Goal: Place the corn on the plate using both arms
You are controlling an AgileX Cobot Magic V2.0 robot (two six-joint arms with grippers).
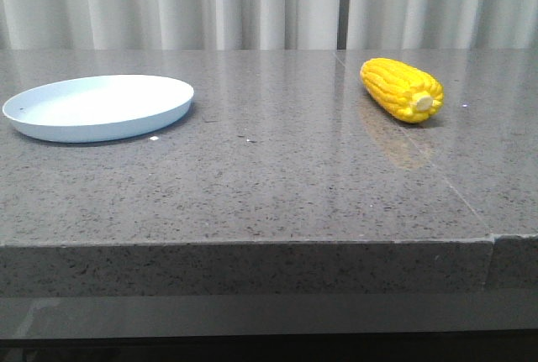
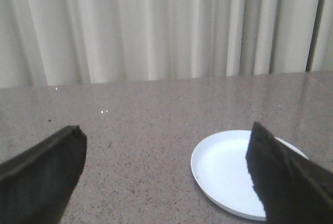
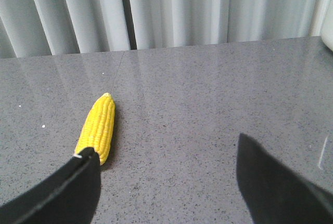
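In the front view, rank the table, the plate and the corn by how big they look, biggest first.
1. table, fills most of the frame
2. plate, clearly wider than the corn
3. corn, smallest, and lying slightly farther back

Front camera sits low, facing forward across the tabletop toward the curtain. Each wrist camera looks past its own end effector: left shares the plate, right the corn.

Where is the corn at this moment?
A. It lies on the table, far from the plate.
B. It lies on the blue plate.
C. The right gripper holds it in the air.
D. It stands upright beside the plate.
A: the corn lies on its side on the table, well apart from the empty plate.
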